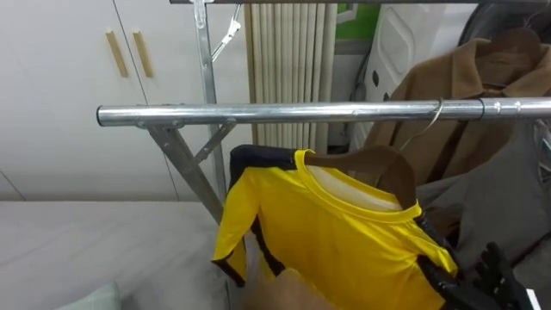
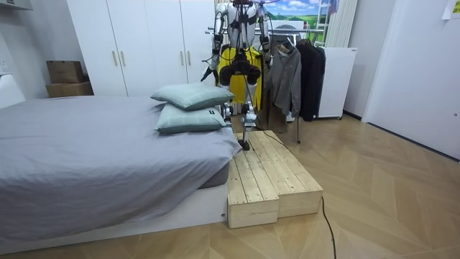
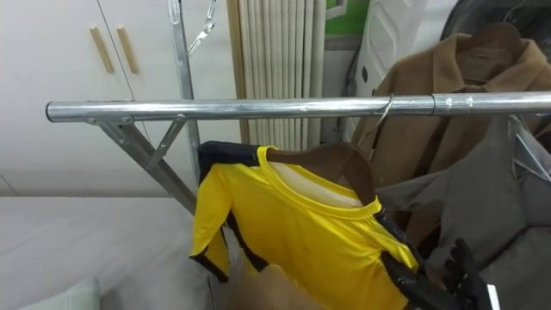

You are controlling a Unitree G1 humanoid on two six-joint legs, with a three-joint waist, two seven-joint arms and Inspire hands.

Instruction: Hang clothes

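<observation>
A yellow shirt [image 1: 344,241] with black trim hangs on a brown wooden hanger [image 1: 387,168]. The hanger's wire hook [image 1: 436,112] sits over the metal rail [image 1: 284,113] of the clothes rack. My right hand [image 1: 498,271] is at the lower right, beside the shirt's sleeve, its dark fingers straight and pointing up, holding nothing. In the room view I stand on a wooden platform [image 2: 269,180] facing the rack, with the yellow shirt [image 2: 237,68] in front of me. My left hand [image 2: 209,73] hangs low on the room view's left.
A tan coat [image 1: 461,77] and a grey garment [image 1: 508,194] hang further right on the rail. The rack's slanted strut [image 1: 185,168] runs down to the right. A white wardrobe [image 1: 77,86] stands behind. The grey bed [image 2: 93,151] with pillows [image 2: 190,108] lies to my left.
</observation>
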